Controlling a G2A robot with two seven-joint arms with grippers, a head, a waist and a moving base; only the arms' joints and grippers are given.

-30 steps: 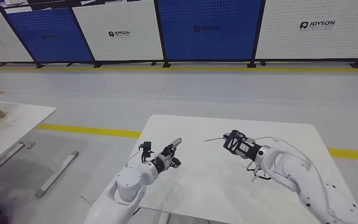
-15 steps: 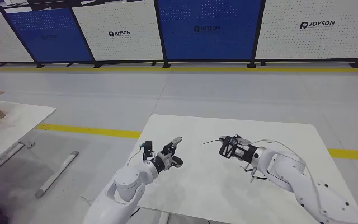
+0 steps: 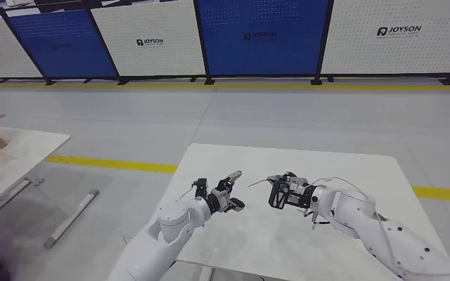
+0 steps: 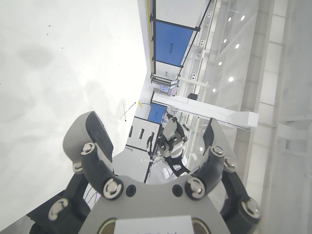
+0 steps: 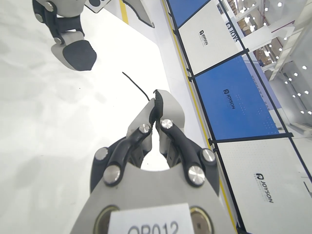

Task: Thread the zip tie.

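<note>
A thin black zip tie point(image 3: 257, 183) sticks out of my right gripper point(image 3: 274, 188), which is shut on one end of it above the middle of the white table point(image 3: 295, 242). In the right wrist view the zip tie point(image 5: 135, 82) runs from the closed fingertips of the right gripper point(image 5: 155, 96) towards my left gripper point(image 5: 117, 40). My left gripper point(image 3: 239, 191) hangs open a short way to the left of the tie's free tip, facing it. The left wrist view shows its open gripper point(image 4: 156, 127), nothing between its pads, with the zip tie point(image 4: 129, 109) and right gripper point(image 4: 171, 135) ahead.
The table's front left edge point(image 3: 184, 246) lies close under the left arm. A second white table point(image 3: 28, 151) stands at the far left across the floor gap. Blue and white panels point(image 3: 260, 35) line the back of the hall.
Both grippers have drawn together: the left moved right and the right moved left with the zip tie, so the gap between them is much smaller.
</note>
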